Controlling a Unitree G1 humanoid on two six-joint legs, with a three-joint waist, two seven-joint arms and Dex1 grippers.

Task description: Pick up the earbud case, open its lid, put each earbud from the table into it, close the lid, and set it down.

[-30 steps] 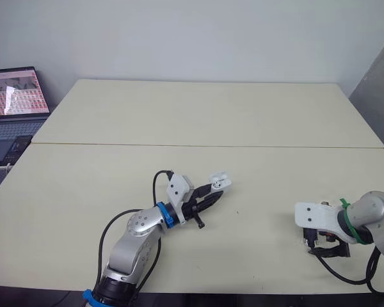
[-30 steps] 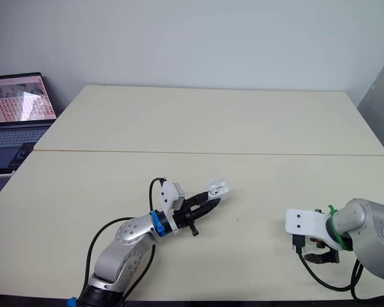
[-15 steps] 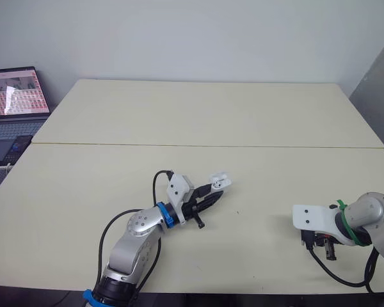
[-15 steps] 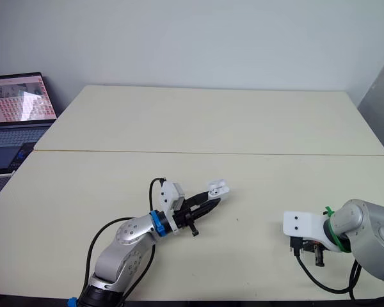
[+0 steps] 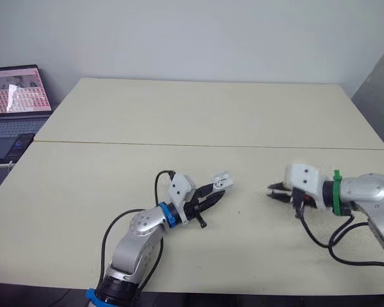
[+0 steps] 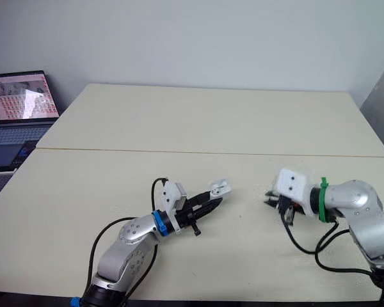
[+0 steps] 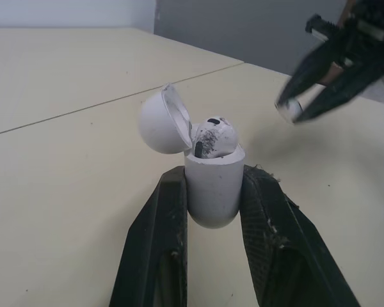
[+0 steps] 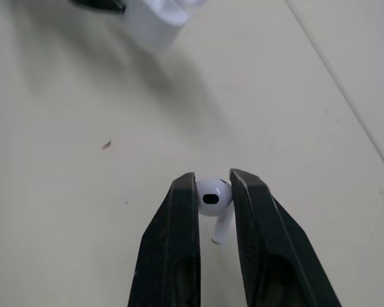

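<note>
Observed: left arm (image 5: 139,231) silver-grey, blue wrist collar, white camera block, black cable looped beside it. The right arm (image 5: 366,190) silver-grey, green collar, black cables trailing. The left gripper (image 5: 216,192) and right gripper (image 5: 272,189): two black tapered fingers each, apparently scuffed.

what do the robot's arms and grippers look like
Both arms are rounded silver-grey metal segments. The left arm has a blue ring at the wrist, the right arm a green band. Each wrist carries a white block, and loose black cables trail along both. The left gripper and right gripper each have two black, tapered fingers.
</note>
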